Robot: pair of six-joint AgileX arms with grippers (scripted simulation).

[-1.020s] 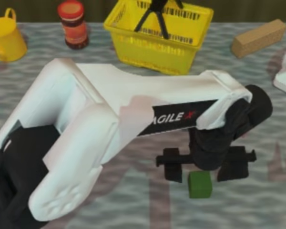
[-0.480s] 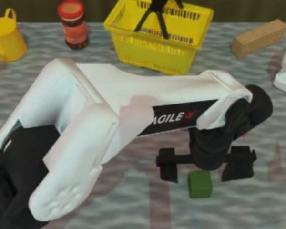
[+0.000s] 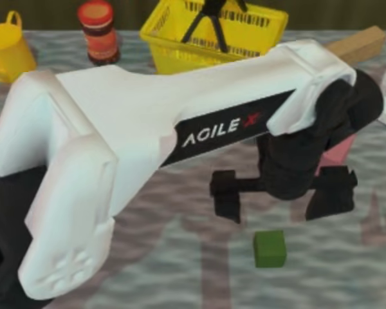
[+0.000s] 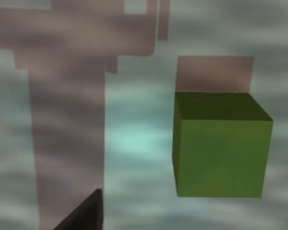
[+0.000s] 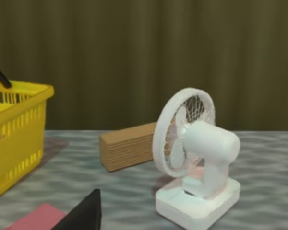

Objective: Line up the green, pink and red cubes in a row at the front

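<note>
Grey mottled surface [image 3: 180, 270] with a dark curtain behind it. Clutter along the back edge: yellow watering can [image 3: 8, 53] at the back left corner, red jar [image 3: 98, 32] beside it, yellow basket [image 3: 206, 38] near the middle, tan brick [image 3: 359, 44] toward the back right, white fan [image 5: 194, 158] at the right edge.

Left arm reaches across from the left side. Left tool [image 3: 283, 196] hangs above the surface right of centre, fingers spread wide, nothing between them. It sits just behind the green cube [image 3: 270, 249], clear of it, not touching.

Green cube rests flat near the front edge, a little right of centre, sides roughly square to that edge. Wrist view confirms: cube alone on the surface, shadow behind it, only one dark fingertip [image 4: 84, 213] showing at the frame border. Judgement: the cube looks set down at its row position, and the wide-open jaws fit a release rather than a grip.

Red cube: a salmon patch [image 3: 338, 149] shows behind the left tool, mostly hidden by the arm; a corner of the same colour [image 5: 36, 215] appears in the right wrist view. It lies farther back than the green cube, so it is not yet in the row. Pink cube: not found in any view, possibly hidden under the arm.

Right arm: parked off the right edge; only one dark fingertip [image 5: 81, 213] shows in its own wrist view, so cannot tell its opening.

Judgement: one of three cubes placed.
</note>
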